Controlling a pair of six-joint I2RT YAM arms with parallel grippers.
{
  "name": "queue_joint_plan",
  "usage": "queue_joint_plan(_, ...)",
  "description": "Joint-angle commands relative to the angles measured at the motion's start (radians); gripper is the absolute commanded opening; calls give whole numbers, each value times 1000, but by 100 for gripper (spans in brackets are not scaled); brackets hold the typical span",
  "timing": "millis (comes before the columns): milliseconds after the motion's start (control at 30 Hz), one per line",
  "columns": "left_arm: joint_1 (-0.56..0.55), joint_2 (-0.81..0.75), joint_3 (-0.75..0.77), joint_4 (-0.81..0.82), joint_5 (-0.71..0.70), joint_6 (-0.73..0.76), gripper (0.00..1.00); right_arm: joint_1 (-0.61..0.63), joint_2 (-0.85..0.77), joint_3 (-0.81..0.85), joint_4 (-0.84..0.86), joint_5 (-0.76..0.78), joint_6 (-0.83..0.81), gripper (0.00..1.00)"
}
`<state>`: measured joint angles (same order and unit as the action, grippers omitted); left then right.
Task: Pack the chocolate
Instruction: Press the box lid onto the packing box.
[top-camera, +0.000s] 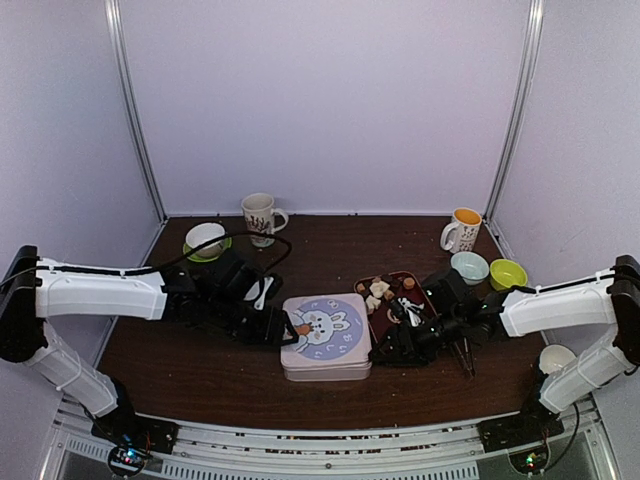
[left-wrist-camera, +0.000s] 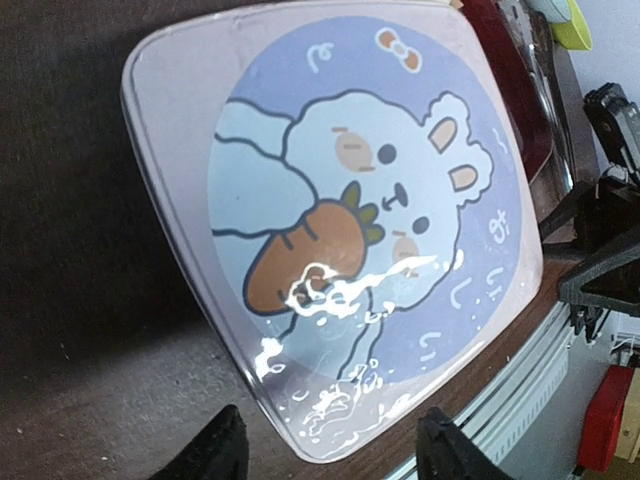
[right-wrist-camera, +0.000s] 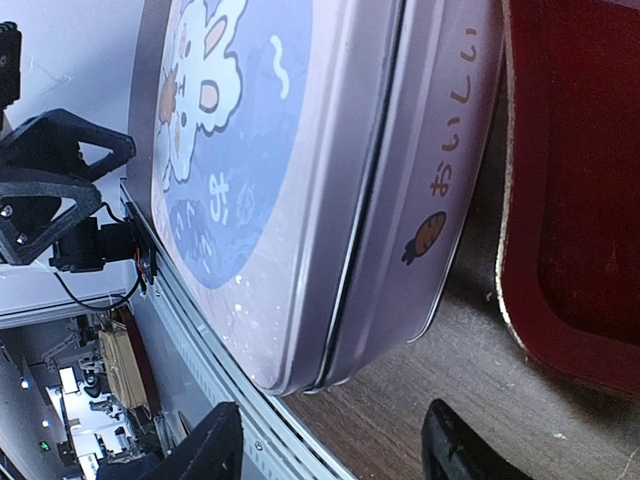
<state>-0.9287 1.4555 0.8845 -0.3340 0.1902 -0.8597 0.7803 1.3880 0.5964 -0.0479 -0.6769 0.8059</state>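
A lilac tin (top-camera: 325, 335) with a rabbit-and-carrot lid sits closed at the table's front centre; it also shows in the left wrist view (left-wrist-camera: 340, 220) and the right wrist view (right-wrist-camera: 300, 190). A few tan and cream chocolate pieces (top-camera: 378, 291) lie on the dark-red tray (top-camera: 418, 287) right of the tin. My left gripper (top-camera: 283, 328) is open at the tin's left edge, its fingertips (left-wrist-camera: 222, 450) straddling a corner. My right gripper (top-camera: 385, 352) is open at the tin's right side, its fingertips (right-wrist-camera: 215, 445) empty.
A white mug (top-camera: 260, 215) and a bowl on a green saucer (top-camera: 205, 240) stand at the back left. An orange-lined mug (top-camera: 463, 229), a pale bowl (top-camera: 469, 266) and a yellow-green bowl (top-camera: 507, 273) stand at the back right. A white cup (top-camera: 555, 357) is near the right arm.
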Motion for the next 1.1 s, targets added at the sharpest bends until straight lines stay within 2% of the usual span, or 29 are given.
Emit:
queue_joint_plan(0,-4,19,-47,77,39,-49,56,8,17,-13,27,-9,18,61)
queue_joint_plan(400,-4,61,-55,134,39,-54,43,11,63,41,81,28,34,60)
queue_joint_plan(667,-4,97,-48,181,76,-38,34,28,115,42,102,3,47,52)
queue_joint_plan(867,-5,143,-28,186,119,-27,31,49,137,-7,101,-17,60,45)
queue_joint_plan(1067,-8,179,-3,189,133,-22,31,51,156,-36,168,-20,98,33)
